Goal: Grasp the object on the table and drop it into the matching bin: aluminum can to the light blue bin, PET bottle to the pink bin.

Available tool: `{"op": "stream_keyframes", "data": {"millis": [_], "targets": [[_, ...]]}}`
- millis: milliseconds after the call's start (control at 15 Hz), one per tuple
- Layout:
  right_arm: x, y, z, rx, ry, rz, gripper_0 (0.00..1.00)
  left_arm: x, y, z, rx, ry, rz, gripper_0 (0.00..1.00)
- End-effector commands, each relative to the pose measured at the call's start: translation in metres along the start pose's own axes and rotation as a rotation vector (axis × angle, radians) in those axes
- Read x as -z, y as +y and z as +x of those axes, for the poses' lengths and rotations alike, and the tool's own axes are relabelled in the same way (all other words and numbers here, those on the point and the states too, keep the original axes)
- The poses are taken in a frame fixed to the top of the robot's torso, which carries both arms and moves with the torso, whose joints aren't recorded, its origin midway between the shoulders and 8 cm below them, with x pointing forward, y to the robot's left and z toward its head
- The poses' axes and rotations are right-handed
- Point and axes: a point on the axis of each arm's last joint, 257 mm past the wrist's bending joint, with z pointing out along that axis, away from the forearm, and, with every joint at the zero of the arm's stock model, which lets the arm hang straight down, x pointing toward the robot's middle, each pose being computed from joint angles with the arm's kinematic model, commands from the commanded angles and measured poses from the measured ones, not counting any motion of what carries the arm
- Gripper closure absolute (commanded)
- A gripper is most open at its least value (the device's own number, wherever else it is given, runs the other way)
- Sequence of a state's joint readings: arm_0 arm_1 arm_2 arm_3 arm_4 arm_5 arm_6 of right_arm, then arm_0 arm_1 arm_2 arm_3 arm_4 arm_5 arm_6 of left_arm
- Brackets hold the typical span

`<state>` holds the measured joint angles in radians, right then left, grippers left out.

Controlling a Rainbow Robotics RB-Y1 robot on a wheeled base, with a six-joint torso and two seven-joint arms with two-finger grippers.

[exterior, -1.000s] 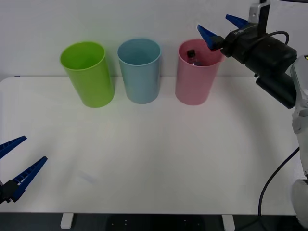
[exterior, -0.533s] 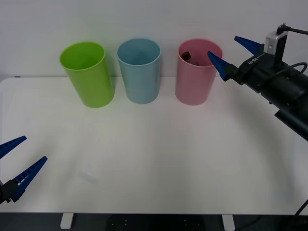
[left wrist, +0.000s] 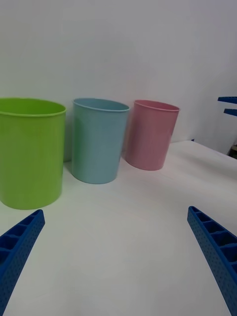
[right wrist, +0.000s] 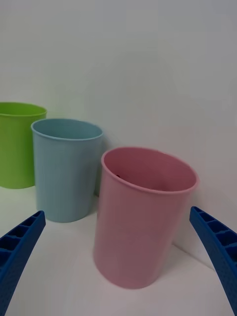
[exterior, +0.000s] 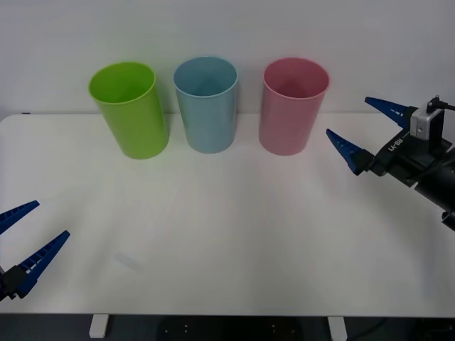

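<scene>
a: well, status check. right end effector [exterior: 370,128] sits at right of the front view, beside the pink bin [exterior: 290,106] and apart from it, fingers spread wide, holding nothing.

b: bottle?

a: can't confirm. from the front the pink bin's mouth looks plain pink inside. the right wrist view has a small dark speck just inside the near rim, too small to call. no bottle on the table [exterior: 227,234].

b: so the step is retreat, as i judge it.

a: agreed. do it well by pulling away to the right with the fingers wide and staying off the pink wall; a nudge could tip it toward the light blue bin [exterior: 206,103].

b: left?

a: left end effector [exterior: 18,245] parked at lower left, open, empty.
</scene>
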<state>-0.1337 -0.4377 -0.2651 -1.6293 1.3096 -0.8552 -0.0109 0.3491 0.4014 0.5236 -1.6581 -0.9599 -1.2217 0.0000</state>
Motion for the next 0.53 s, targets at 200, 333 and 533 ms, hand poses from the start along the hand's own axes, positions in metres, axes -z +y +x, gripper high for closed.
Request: {"op": "stream_keyframes", "data": {"millis": [200,333,533], "targets": [[0.038,0.018,0.023,-0.017,0.046,-0.074,0.0,0.0,0.0,0.0,0.0,0.0,0.0,0.0],[0.05,0.024,0.032,-0.027,0.066,-0.089,0.0,0.0,0.0,0.0,0.0,0.0,0.0,0.0],[0.064,0.032,0.044,-0.063,0.09,-0.101,0.0,0.0,0.0,0.0,0.0,0.0,0.0,0.0]]}}
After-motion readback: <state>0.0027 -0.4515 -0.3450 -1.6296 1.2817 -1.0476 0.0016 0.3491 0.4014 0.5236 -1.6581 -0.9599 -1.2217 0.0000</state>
